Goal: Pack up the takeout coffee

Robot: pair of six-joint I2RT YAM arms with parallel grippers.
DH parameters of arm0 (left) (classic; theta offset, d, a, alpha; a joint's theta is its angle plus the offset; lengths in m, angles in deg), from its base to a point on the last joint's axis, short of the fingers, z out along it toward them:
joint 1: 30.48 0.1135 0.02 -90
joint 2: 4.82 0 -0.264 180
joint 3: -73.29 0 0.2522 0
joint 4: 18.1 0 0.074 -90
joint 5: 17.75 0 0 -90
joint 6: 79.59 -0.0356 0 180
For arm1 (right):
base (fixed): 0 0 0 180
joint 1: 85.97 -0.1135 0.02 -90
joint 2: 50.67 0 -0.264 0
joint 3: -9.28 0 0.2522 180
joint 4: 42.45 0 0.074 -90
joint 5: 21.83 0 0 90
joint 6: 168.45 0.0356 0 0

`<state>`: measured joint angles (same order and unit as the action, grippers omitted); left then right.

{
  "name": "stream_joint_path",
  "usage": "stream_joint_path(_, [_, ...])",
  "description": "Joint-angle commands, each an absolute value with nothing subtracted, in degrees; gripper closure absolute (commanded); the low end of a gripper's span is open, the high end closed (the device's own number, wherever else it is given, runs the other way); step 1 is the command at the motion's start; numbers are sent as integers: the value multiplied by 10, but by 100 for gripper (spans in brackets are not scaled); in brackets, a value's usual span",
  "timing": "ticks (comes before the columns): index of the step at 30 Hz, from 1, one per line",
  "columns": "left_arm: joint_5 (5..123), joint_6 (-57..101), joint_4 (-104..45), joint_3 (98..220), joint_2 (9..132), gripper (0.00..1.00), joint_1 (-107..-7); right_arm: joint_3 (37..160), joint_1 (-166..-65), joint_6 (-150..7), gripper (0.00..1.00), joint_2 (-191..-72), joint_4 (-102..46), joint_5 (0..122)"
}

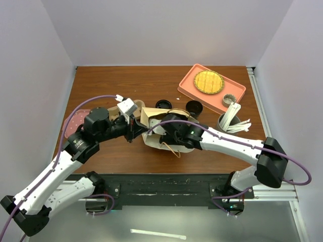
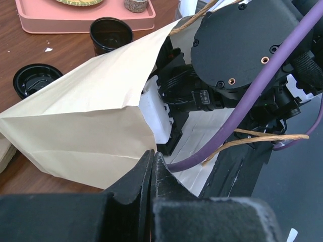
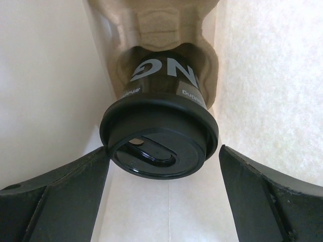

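Note:
The takeout coffee (image 3: 160,133), a black paper cup with a black lid, stands in a tan pulp carrier (image 3: 151,25) inside a pale paper bag (image 1: 150,116). My right gripper (image 3: 164,150) is reached into the bag, open, with a finger on each side of the lid; the left finger (image 3: 75,176) is at the lid's rim. My left gripper (image 2: 151,159) is shut on the bag's edge (image 2: 75,121) at its mouth. A second black cup (image 1: 194,107) stands open behind the bag, and a loose black lid (image 1: 163,104) lies beside it.
A pink tray (image 1: 187,85) with a round waffle and a small cup sits at the back right. A grey cup of white utensils (image 1: 228,121) stands right of the bag. A pink plate (image 1: 70,123) lies under the left arm.

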<state>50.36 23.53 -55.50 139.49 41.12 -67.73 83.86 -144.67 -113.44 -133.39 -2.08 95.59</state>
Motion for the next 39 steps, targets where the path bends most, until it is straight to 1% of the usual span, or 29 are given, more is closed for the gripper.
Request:
stream_joint_path(1, [510,255,-562,1434,433,100,-678,890,-1451,-1126,7,-1313,16,916])
stream_joint_path(12, [501,267,-588,1489,474,100,-679,921,-1452,-1100,7,-1307,68,894])
stream_joint_path(24, [495,278,-592,1496,484,100,-678,946,-1452,-1091,3,-1299,103,880])
stream_joint_path(39, [487,297,-592,1488,482,100,-678,984,-1451,-1064,3,-1289,168,862])
